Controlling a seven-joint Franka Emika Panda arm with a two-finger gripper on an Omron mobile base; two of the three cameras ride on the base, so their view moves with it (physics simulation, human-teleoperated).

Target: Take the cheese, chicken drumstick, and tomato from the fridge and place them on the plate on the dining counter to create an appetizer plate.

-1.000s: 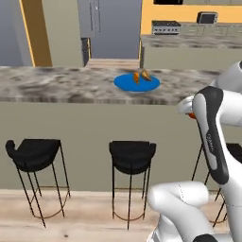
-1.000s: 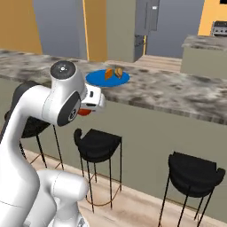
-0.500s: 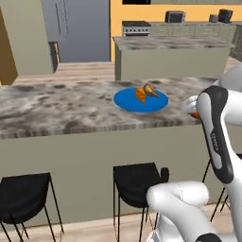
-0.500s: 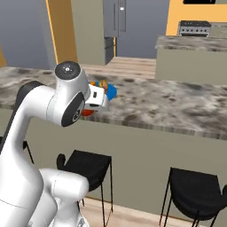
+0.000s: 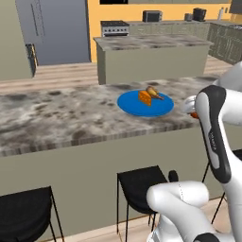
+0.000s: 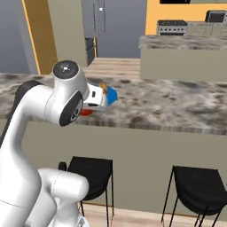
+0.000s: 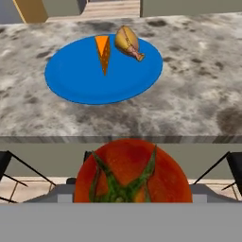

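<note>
My gripper (image 7: 132, 191) is shut on the tomato (image 7: 132, 172), a red ball with a green stem that looms large at the bottom of the hand view. It hangs just short of the dining counter (image 7: 198, 94) edge. On the counter lies the blue plate (image 7: 80, 80) with the orange cheese (image 7: 103, 52) wedge and the chicken drumstick (image 7: 126, 41) side by side on its far half. From the left base, the plate (image 5: 130, 103), cheese (image 5: 144, 98) and drumstick (image 5: 153, 92) lie left of my gripper (image 5: 191, 109). The grey fridge (image 5: 61, 28) stands far behind.
Black stools (image 5: 142, 184) (image 6: 91, 170) stand under the counter's front overhang below my arm. A shorter marble island (image 5: 151, 56) sits behind the dining counter (image 5: 56, 118), with a stove (image 5: 115, 27) on the back wall. Bare marble (image 6: 177, 106) stretches to the right of the plate.
The whole scene has shifted as the base drove; the counter and plate are nearer and further right in the left base view. The tomato stays in my gripper.
</note>
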